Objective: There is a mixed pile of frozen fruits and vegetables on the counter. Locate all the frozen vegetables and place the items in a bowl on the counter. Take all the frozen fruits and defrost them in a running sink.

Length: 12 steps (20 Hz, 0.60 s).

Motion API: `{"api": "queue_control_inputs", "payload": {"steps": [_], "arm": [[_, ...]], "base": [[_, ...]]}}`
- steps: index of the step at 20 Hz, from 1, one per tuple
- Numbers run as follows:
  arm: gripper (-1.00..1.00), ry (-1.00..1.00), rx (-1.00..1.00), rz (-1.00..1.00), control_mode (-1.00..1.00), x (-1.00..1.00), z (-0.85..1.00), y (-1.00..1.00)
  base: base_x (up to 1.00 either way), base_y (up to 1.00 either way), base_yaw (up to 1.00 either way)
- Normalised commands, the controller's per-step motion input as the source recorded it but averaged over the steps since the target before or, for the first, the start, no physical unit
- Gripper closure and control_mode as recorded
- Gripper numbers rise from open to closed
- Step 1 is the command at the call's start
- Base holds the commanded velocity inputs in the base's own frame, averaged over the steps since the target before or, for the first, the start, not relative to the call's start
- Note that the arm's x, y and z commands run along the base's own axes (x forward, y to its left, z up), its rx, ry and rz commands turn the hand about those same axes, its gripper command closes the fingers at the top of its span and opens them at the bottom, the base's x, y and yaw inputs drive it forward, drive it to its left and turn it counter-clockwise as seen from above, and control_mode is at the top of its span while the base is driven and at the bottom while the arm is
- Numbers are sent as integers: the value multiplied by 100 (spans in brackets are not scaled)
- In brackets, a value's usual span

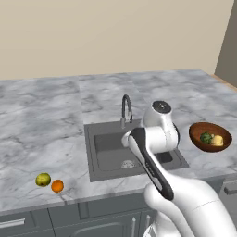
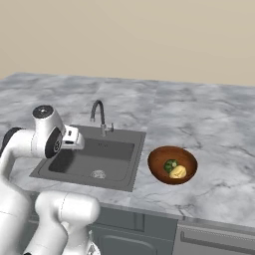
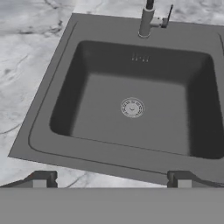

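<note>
Left base view: a yellow-green round fruit (image 1: 43, 179) and a small orange ball (image 1: 57, 186) lie side by side on the grey-white marbled worktop (image 1: 41, 120), left of the dark grey rectangular sink (image 3: 131, 105). The reddish-brown bowl (image 1: 200, 131) holds a green broccoli floret (image 1: 206, 138) and a pale potato (image 1: 218, 140). The pincer (image 3: 111, 180) hangs spread wide and empty over the basin.

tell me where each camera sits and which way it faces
left base view: behind the arm on its left, facing forward and down over sink, fruits and bowl; arm rises lower right.
right base view: behind on its right, facing the same sink and bowl; arm rises lower left.
hand view: on the hand, looking down into the sink above its drain; open end effector at the bottom.
All three share sink and faucet.
</note>
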Motion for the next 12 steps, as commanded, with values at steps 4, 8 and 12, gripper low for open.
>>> {"api": "queue_control_inputs", "payload": {"steps": [4, 8, 12], "arm": [[-100, 4, 1, 2, -100, -4, 0, 76], [-100, 7, 2, 1, -100, -3, 0, 73], [-100, 8, 2, 0, -100, 0, -9, 70]], "base": [[0, 0, 0], [0, 0, 0], [0, 0, 0]]}}
